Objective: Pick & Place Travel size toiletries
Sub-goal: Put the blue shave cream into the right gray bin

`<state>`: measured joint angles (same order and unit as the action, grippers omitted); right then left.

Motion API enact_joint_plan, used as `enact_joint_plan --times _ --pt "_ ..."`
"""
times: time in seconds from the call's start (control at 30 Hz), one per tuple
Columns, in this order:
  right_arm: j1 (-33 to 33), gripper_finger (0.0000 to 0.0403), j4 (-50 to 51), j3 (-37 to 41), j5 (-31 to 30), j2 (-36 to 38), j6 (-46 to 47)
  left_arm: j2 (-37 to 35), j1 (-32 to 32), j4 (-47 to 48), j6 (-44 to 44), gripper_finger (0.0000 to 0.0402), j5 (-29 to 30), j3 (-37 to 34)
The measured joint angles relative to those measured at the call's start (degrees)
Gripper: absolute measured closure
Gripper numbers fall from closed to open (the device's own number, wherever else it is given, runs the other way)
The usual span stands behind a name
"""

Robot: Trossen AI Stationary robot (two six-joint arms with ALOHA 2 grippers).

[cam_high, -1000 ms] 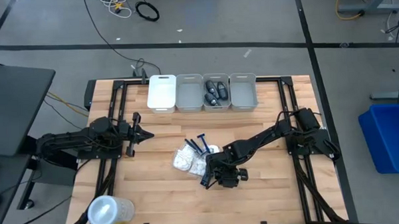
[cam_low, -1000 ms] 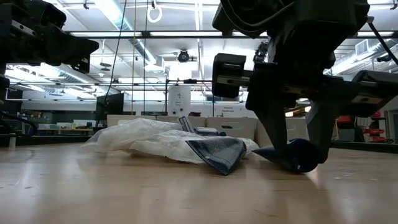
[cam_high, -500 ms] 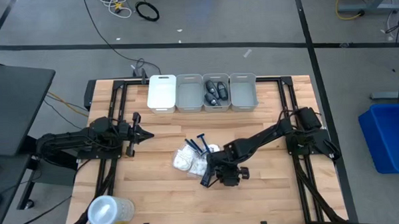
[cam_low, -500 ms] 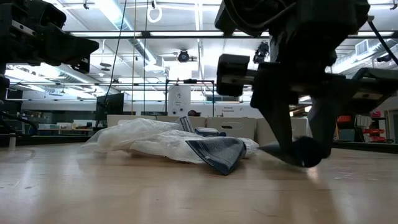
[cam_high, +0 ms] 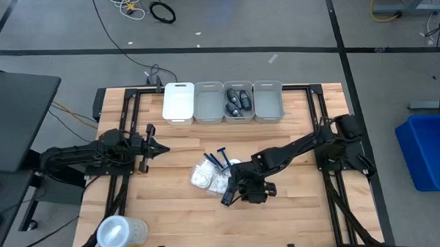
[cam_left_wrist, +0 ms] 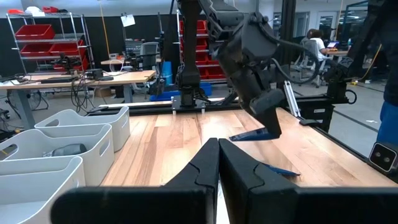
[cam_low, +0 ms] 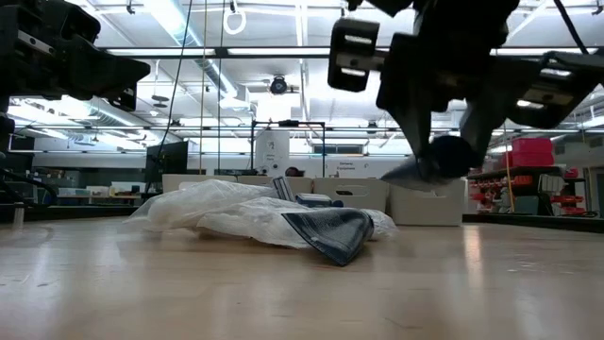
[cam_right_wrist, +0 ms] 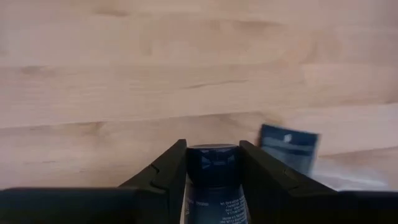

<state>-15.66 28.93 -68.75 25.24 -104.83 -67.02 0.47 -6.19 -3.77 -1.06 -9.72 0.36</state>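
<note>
Right gripper point(cam_low: 436, 170) clamps a dark tube point(cam_right_wrist: 213, 171), lifted above the table point(cam_high: 172, 213); left gripper point(cam_high: 149, 149) waits closed.

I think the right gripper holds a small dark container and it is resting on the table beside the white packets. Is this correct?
Not quite. The right gripper does hold the small dark container, but the low view shows it lifted clear of the table, not resting on it. It is beside the white packets.
</note>
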Motion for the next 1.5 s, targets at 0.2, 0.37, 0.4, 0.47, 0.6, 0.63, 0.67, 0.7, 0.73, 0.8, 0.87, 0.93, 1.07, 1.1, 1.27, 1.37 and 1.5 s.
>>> enact_joint_plan --times 0.2,0.37,0.4,0.47,0.6,0.63,0.67,0.7,0.73,0.8,0.87,0.93,1.07,1.1,1.27,1.37,1.5 --pt "0.12 0.0267 0.31 0.00 0.36 2.81 0.11 0.00 0.00 0.02 0.00 0.0386 -0.04 0.00" --pt "0.13 0.0271 0.12 0.00 0.39 6.44 0.13 0.00 0.02 0.00 0.00 0.0386 -0.04 0.01" --pt "0.11 0.0272 0.09 0.00 0.44 7.26 0.11 0.00 0.01 0.00 0.00 0.0386 -0.02 0.01" --pt "0.11 0.0273 0.04 0.00 0.45 8.96 0.13 0.02 0.00 0.00 0.00 0.0385 -0.03 0.02" --pt "0.22 0.0269 -0.16 0.00 0.47 12.55 1.06 0.01 0.02 0.00 0.00 0.0386 -0.02 0.01" --pt "0.25 0.0268 -0.39 0.00 0.49 13.41 1.32 0.02 0.00 0.00 0.00 0.0385 -0.04 0.02" --pt "0.36 0.0269 -0.47 0.00 0.48 14.19 1.66 0.02 0.02 -0.01 0.00 0.0385 -0.03 0.01" --pt "0.44 0.0270 -0.45 0.00 0.48 14.97 1.73 0.01 0.00 0.01 0.00 0.0386 -0.03 0.02" --pt "0.57 0.0271 -0.39 0.00 0.48 15.70 1.86 0.01 0.02 0.00 0.00 0.0386 -0.03 0.01" --pt "0.76 0.0273 -0.45 0.00 0.46 17.18 1.94 0.00 0.00 0.00 0.00 0.0386 -0.04 0.02" --pt "0.98 0.0272 -0.58 0.00 0.43 18.06 3.04 0.01 0.00 0.00 0.00 0.0386 -0.02 0.02" --pt "1.03 0.0270 -0.44 0.00 0.40 18.83 3.79 0.02 0.02 0.00 0.00 0.0386 -0.02 0.01" --pt "1.03 0.0271 -0.46 0.00 0.42 20.27 3.78 0.00 0.02 0.00 0.00 0.0386 -0.02 0.02" --pt "1.04 0.0272 -0.42 0.00 0.41 20.65 3.78 0.00 0.02 0.01 0.00 0.0386 -0.02 0.01" --pt "2.65 0.0272 -0.79 0.00 0.07 21.82 6.88 0.00 0.02 0.00 0.00 0.0386 -0.02 0.01" --pt "4.02 0.0270 -0.87 0.00 -2.59 22.24 8.33 0.01 0.00 0.00 0.00 0.0385 -0.02 0.01" --pt "6.01 0.0273 -0.88 0.00 -8.05 22.67 9.63 0.00 0.01 0.01 0.00 0.0385 -0.02 0.01"
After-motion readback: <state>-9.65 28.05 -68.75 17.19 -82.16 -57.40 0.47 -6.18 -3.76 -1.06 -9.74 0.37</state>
